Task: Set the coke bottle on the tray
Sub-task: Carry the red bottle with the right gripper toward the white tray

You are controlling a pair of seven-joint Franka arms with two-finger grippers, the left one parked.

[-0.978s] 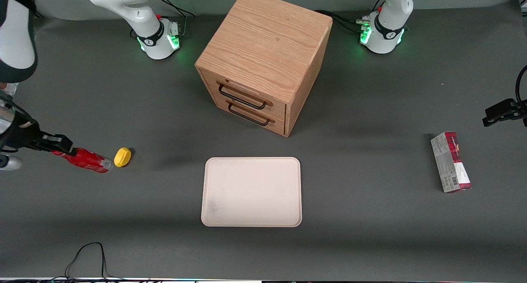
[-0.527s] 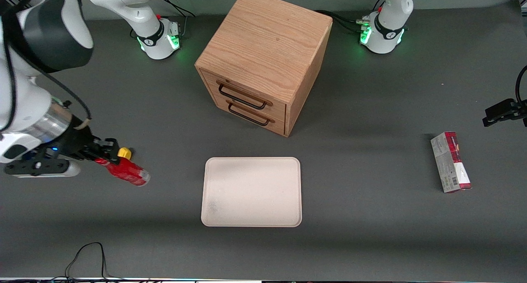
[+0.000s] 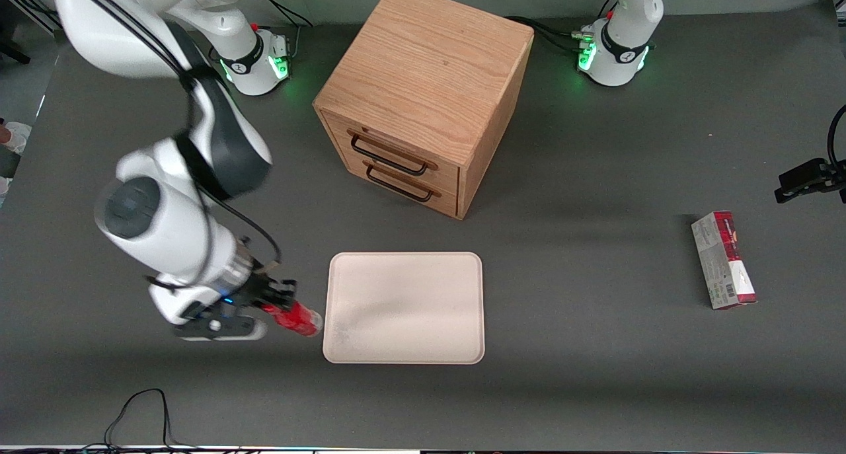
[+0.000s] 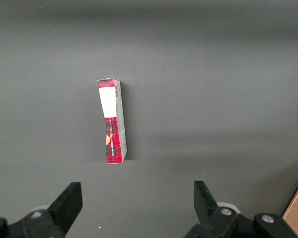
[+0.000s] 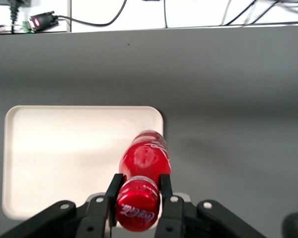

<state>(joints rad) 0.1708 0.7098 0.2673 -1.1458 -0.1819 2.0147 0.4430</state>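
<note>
My gripper (image 3: pixel 276 300) is shut on the cap end of the coke bottle (image 3: pixel 294 317), a small red bottle held upright over and off the table, base down. It hangs just beside the edge of the cream-white tray (image 3: pixel 404 307) that faces the working arm's end, near the tray's corner nearest the front camera. In the right wrist view the gripper (image 5: pixel 139 187) has a finger on each side of the bottle (image 5: pixel 145 158) just below its red cap, with the tray (image 5: pixel 64 153) under and past it.
A wooden two-drawer cabinet (image 3: pixel 423 97) stands farther from the front camera than the tray. A red-and-grey carton (image 3: pixel 723 259) lies toward the parked arm's end, also in the left wrist view (image 4: pixel 112 120). The yellow lump is hidden by the arm.
My gripper has carried the bottle from the working arm's end of the table, past the yellow lump, to the edge of the tray and nearer the front camera.
</note>
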